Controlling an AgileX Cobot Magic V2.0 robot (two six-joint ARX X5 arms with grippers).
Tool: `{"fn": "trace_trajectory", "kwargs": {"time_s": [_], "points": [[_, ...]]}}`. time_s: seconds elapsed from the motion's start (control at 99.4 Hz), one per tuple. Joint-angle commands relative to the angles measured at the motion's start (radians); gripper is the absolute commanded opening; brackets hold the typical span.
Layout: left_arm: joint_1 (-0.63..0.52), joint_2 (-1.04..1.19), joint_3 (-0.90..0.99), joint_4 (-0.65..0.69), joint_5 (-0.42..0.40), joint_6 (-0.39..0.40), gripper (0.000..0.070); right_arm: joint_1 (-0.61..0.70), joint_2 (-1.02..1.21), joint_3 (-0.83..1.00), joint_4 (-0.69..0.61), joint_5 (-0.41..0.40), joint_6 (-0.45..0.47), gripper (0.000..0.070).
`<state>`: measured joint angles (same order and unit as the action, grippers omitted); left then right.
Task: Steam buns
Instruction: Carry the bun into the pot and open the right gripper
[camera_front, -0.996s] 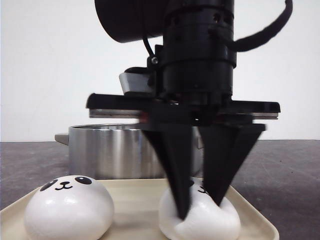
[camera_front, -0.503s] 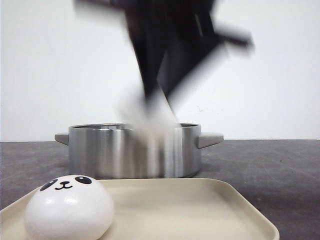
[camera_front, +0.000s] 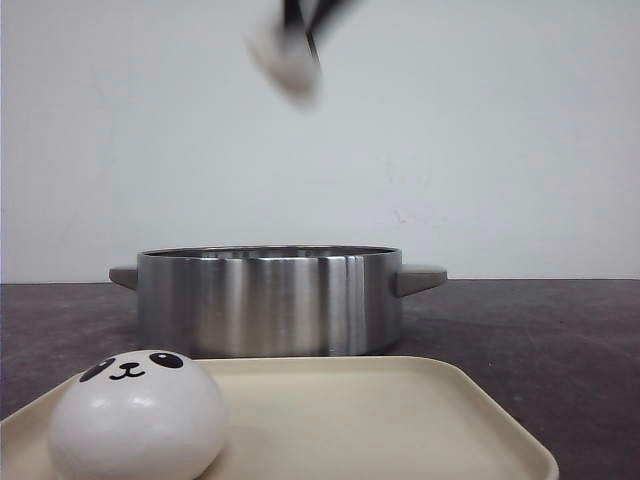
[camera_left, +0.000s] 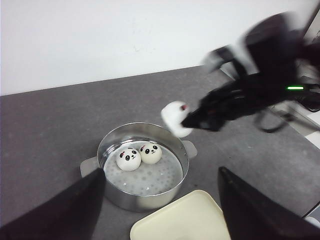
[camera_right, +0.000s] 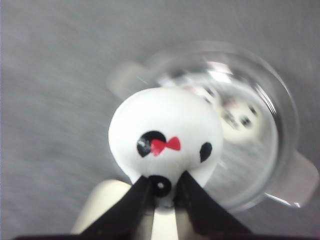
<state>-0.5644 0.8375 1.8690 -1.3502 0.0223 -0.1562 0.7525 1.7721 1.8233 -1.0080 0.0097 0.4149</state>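
Camera setup: three views, all taking in the steel pot.
Front view is sitting low and close at the tray's (camera_front: 470, 400) edge, facing the pot (camera_front: 270, 300) side-on toward the wall. Left wrist view is looking down from high and far into the pot (camera_left: 142, 167). Right wrist view is looking steeply down, near, over the blurred pot (camera_right: 260, 130).

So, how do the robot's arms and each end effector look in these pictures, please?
In the left wrist view the right arm is black and motion-blurred, with a short glowing green light strip and black cables looping beside it. The right end effector has two black, wedge-shaped fingers tapering to narrow tips. The left end effector also shows two broad black fingers. No markings are readable.
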Motion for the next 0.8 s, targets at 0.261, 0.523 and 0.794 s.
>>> {"fn": "trace_trajectory", "kwargs": {"time_s": [0.261,0.523,0.794], "points": [[-0.006,0.008,0.015,0.01,-0.004,0.013,0.0404,-0.064,0.273,0.011,-0.059,-0.048,-0.057,0.0007],[-0.006,0.007,0.015,-0.016,-0.005,0.013,0.0403,-0.064,0.347,0.011,-0.058,-0.048,-0.038,0.0007],[-0.006,0.008,0.014,-0.027,-0.005,0.013,0.0404,-0.067,0.365,0.011,-0.059,-0.071,-0.016,0.0408]]}}
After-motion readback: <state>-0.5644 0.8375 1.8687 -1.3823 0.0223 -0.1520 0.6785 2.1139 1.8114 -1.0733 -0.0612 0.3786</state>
